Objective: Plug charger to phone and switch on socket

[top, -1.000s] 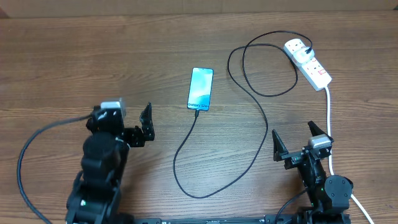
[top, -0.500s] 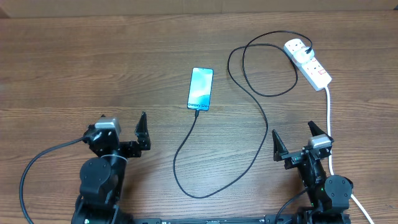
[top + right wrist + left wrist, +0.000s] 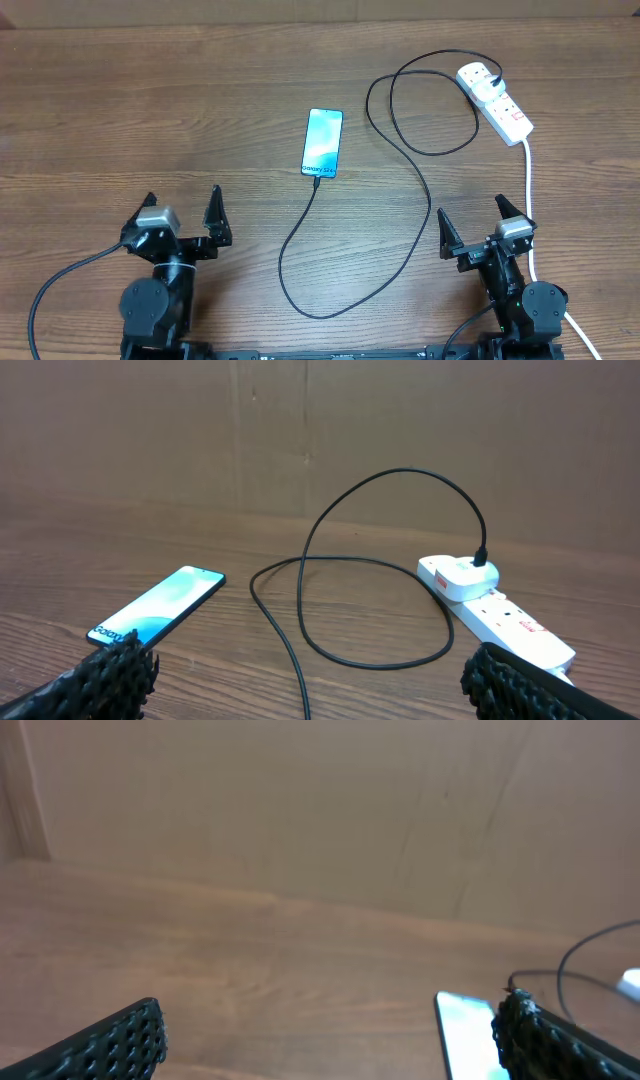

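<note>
Well, both my pincers stand spread wide and empty over the table (image 3: 100, 100): left gripper (image 3: 182, 197), right gripper (image 3: 470, 210). The phone (image 3: 322, 143) lies mid-table, screen up. In my left wrist view it is half hidden behind one of my fingers (image 3: 545, 1040). The charger (image 3: 420, 190) meets the phone's near short edge and loops to the socket (image 3: 495, 100) at far right. Whether the red switches (image 3: 524, 626) are on, I cannot tell.

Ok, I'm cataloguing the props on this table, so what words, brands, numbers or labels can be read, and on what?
"Galaxy S24": small dark print on the phone screen, by its short edge nearer the robot.
Red markings on the white extension socket: too small to read in any view.
No other text, number or sign is visible.
</note>
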You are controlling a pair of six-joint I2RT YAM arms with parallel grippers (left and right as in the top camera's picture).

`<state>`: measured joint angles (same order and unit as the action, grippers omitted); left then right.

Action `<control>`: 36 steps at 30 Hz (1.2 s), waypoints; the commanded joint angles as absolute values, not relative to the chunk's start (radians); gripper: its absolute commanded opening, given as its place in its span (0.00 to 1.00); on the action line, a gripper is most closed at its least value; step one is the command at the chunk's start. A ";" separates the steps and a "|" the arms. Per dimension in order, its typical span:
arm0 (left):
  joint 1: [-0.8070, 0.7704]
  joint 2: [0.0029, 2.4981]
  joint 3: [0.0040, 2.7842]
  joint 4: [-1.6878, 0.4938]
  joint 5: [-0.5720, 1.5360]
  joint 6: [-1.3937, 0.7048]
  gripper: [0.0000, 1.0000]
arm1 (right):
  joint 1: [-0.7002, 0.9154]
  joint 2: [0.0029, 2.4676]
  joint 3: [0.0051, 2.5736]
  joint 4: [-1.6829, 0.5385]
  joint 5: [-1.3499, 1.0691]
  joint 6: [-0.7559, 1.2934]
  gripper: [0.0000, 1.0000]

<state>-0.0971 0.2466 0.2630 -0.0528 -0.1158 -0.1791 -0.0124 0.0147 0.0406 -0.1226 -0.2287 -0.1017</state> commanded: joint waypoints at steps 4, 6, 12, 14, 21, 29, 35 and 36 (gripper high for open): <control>-0.090 0.205 0.215 0.003 -0.099 -0.160 1.00 | -0.007 0.003 0.032 -0.117 -0.226 -0.102 1.00; -0.090 0.205 0.210 0.014 -0.099 -0.160 1.00 | -0.007 0.003 0.032 -0.117 -0.226 -0.102 1.00; -0.090 0.183 0.156 0.115 -0.099 -0.161 1.00 | -0.007 0.003 0.032 -0.117 -0.226 -0.102 1.00; -0.090 0.163 0.136 0.140 -0.099 -0.160 1.00 | -0.007 0.003 0.032 -0.117 -0.226 -0.102 1.00; -0.089 0.096 0.068 0.192 -0.100 -0.160 1.00 | -0.007 0.003 0.032 -0.117 -0.226 -0.102 1.00; -0.052 0.006 0.004 0.180 -0.080 -0.165 1.00 | -0.007 0.003 0.032 -0.117 -0.226 -0.102 1.00; -0.044 0.003 0.004 0.167 -0.085 -0.163 1.00 | -0.007 0.003 0.032 -0.117 -0.226 -0.102 1.00; -0.044 0.003 0.004 0.155 -0.086 -0.163 1.00 | -0.007 0.003 0.032 -0.117 -0.226 -0.102 1.00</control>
<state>-0.0513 0.0174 0.0116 0.1669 -0.0963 -0.1795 -0.0124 0.0147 0.0406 -0.1226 -0.2287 -0.1009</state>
